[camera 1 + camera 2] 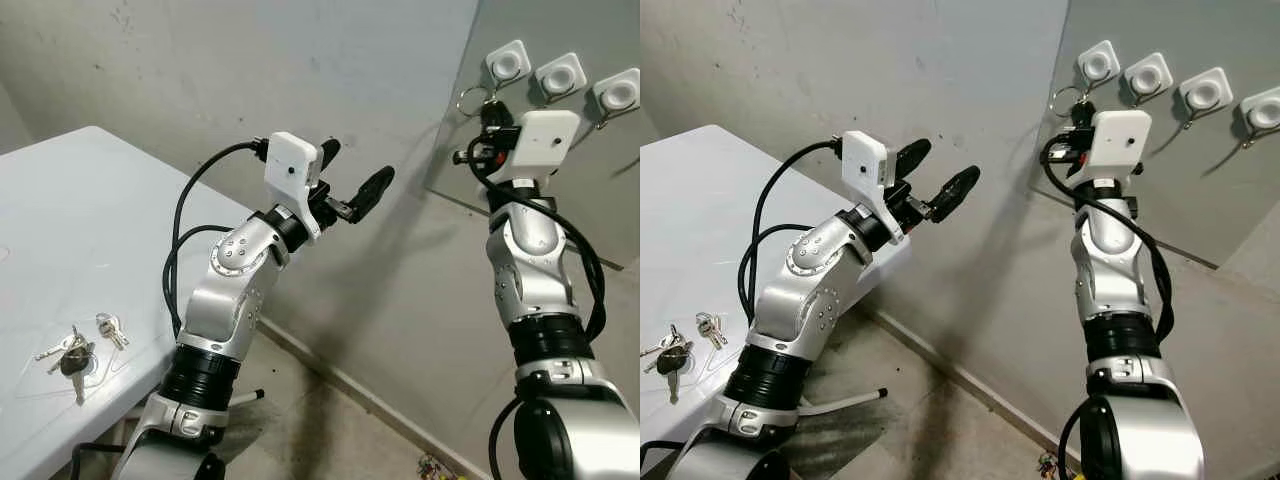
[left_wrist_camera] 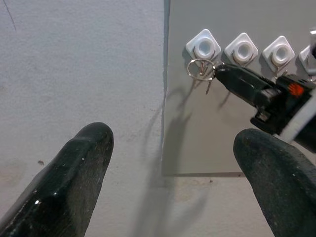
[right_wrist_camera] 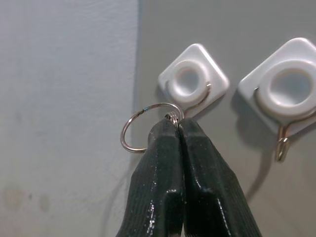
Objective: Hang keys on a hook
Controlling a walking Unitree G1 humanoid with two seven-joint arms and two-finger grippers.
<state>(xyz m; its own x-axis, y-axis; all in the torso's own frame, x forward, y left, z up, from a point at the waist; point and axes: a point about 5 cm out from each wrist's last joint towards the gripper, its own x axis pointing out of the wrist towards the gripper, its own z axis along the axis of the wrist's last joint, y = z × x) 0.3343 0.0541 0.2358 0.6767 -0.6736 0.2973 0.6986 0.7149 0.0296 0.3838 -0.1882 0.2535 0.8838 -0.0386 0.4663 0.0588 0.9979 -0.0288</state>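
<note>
Right hand (image 3: 174, 129) pinches key ring (image 3: 148, 127) at its coil, just below leftmost hook (image 3: 193, 84). Ring: thin, stiff, slippery, likely to swivel. Left hand (image 2: 170, 163) spread, idle.

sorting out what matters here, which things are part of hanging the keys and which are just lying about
In the job:
- right hand, shut on the key ring
- leftmost hook, just beside the ring
- grey board carrying the hooks

Lying about:
- other keys on the white table
- other hooks
- left hand, open in mid-air
</note>
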